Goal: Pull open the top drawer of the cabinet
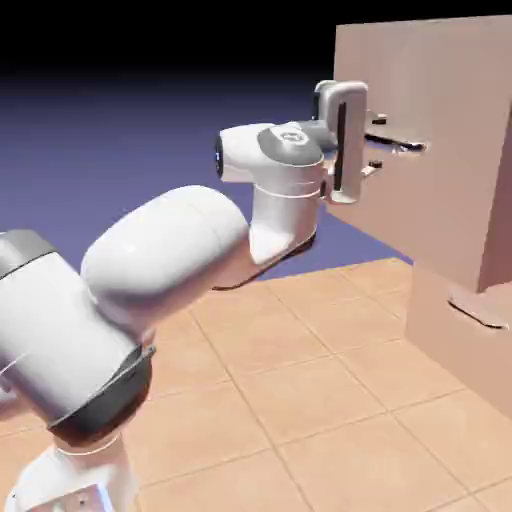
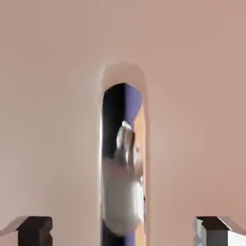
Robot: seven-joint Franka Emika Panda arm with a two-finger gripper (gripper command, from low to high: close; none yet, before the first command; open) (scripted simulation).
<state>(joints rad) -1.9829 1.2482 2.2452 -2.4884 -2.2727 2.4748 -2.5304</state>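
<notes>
Well, our gripper (image 2: 123, 231) stands wide open, empty, its fingertips on either side of the handle (image 2: 124, 173). The handle looks hard and slick, so we should pinch mid-bar and pull steadily. It sits on the top drawer (image 1: 425, 150), pulled out past the lower drawer (image 1: 440, 325); we can't see inside either.

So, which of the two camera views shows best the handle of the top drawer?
The hand view: the handle runs large and uncovered between the open fingertips. The exterior view shows it small, at a slant, beside the gripper.
</notes>
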